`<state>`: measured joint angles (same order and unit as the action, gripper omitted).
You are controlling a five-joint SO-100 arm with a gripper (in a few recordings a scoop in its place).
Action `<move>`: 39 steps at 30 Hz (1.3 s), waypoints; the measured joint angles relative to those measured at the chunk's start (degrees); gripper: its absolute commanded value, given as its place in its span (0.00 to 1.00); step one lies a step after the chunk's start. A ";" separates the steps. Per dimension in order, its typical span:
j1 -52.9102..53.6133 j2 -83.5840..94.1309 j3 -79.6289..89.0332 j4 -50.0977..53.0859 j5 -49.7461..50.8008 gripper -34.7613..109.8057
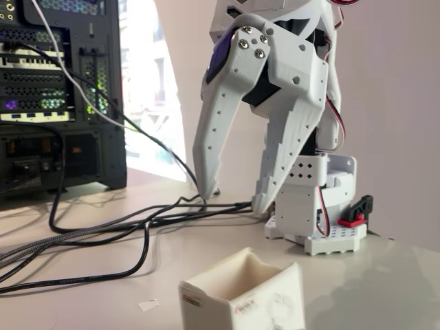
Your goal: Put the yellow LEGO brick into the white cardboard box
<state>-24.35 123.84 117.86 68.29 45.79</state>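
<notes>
Ragged-rimmed white cardboard box point(242, 295) nearest, white plastic claw point(232, 198) beyond, its tapered fingers spread apart, empty.

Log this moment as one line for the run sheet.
pincer: open, tips raised above the table, nothing held | box: upright at front, open top | brick: not in view, location not confirmed | paper scrap: left of box

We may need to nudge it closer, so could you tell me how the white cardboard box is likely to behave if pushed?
The white cardboard box is probably light: thin walls, open top. It would likely slide on the smooth table rather than tip. Its ragged rim suggests that it dents easily.
</notes>
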 measured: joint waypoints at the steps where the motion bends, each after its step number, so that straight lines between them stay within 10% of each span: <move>1: 0.00 0.35 0.00 0.00 -0.53 0.23; 19: 15.29 17.05 21.97 -5.36 -42.36 0.18; 39: 21.71 55.11 46.58 -3.43 -48.08 0.18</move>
<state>-2.64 178.95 164.44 64.86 -2.29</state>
